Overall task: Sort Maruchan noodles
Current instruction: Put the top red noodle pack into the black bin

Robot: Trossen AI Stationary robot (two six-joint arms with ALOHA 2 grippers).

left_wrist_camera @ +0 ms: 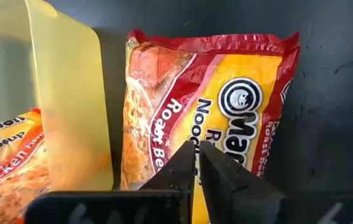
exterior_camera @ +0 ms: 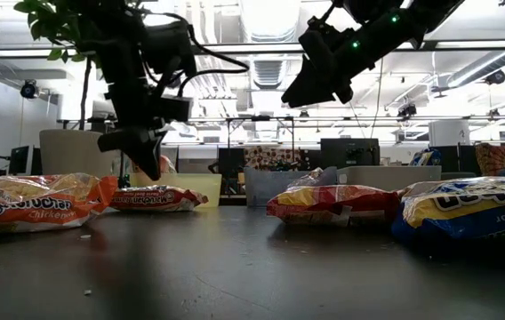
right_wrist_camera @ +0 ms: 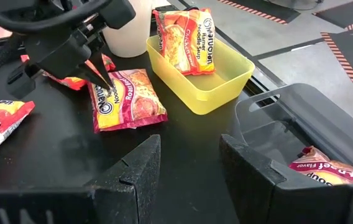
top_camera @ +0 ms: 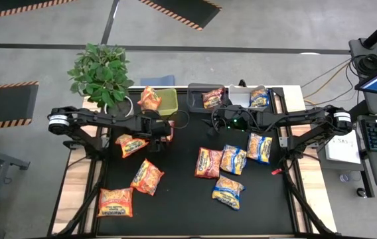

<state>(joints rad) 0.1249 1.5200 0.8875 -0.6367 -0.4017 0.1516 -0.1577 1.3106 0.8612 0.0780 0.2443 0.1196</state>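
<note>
The packet that matters is the red roast-beef packet lying flat on the dark table, just beside the yellow bin, which already has one orange chicken packet leaning in it. The red packet's long axis runs roughly along the near wall of that bin, and the left tool stands directly over the packet's middle — so the coming move, as I judge it, is a short carry across the packet's own length and over that wall.

The left tool's two fingers are pressed together with no gap; in the left wrist view the left tool's tips meet right on the wrapper, though whether a fold of plastic is pinched between them I cannot tell. The left arm is plainly the nearer one. The right tool hangs raised and half open, holding nothing, beside the grey bin with a packet in it.

From above, the arm hides the red packet almost wholly; the right wrist view shows it complete with the tool on it. The level view shows the left tool above the table — but the contact itself is not visible there.
</note>
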